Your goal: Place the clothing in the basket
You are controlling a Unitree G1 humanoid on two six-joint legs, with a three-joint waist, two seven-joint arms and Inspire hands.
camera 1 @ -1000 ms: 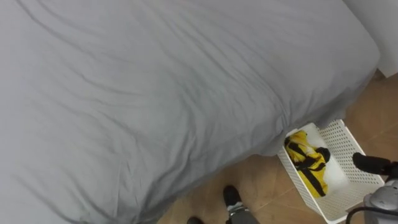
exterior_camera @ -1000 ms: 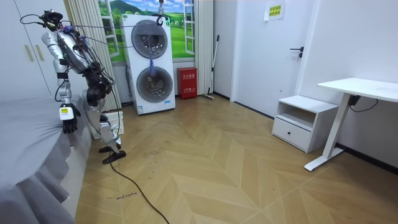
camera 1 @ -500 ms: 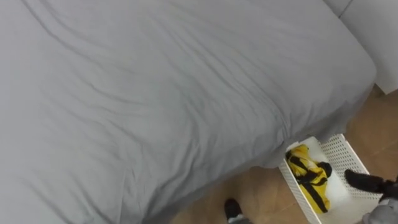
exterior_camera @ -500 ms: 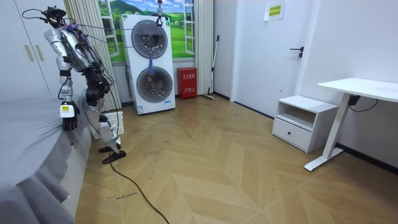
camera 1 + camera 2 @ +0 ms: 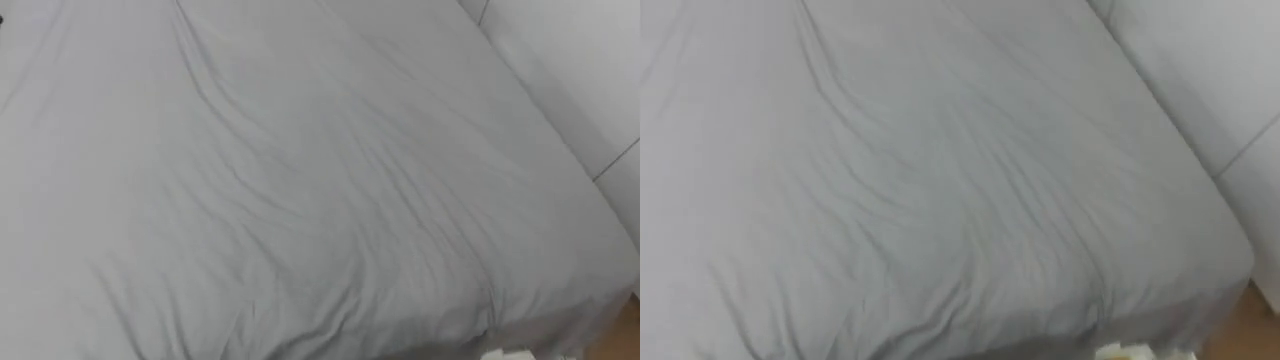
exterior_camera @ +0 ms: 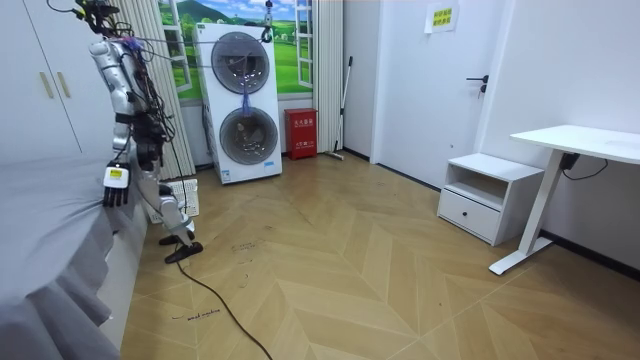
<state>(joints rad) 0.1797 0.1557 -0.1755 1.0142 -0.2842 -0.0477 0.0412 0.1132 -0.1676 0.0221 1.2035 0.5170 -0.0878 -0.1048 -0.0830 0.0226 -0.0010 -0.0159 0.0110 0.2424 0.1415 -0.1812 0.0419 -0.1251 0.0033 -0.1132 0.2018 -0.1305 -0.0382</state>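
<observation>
the clothes (image 5: 1117, 351) show as a tiny bit of yellow at the bottom edge of the right eye view. they sit right at the white rim of the basket (image 5: 1142, 352), and too little of them shows to say more. the basket is on the floor just below the near edge of the bed (image 5: 300, 180). in the room view the basket (image 6: 188, 195) is a white one with holes in its walls. it stands on the wood floor (image 6: 350, 280) by the side of the bed, just behind the robot's legs. the bed has a grey sheet with soft wrinkles, and the sheet hangs down over the bed's edge. past the far edge of the bed there is a white wall (image 5: 570, 70). the robot stands up straight, close to the side of the bed, at the room view's left. its left hand (image 6: 114, 192) hangs down by its side, just above the bed's edge and holding nothing that can be seen. the hand is too small there to tell if it is open or closed. behind the robot is a white wardrobe (image 6: 45, 80). farther back two washing machines (image 6: 245, 105) are stacked one on top of the other, and a red box (image 6: 301, 133) stands on the floor just beside them. a white door (image 6: 425, 80) is in the far wall. well apart from the robot, at the room view's right, there are a small white cabinet (image 6: 485, 195) and a white desk (image 6: 580, 145) next to it.
</observation>
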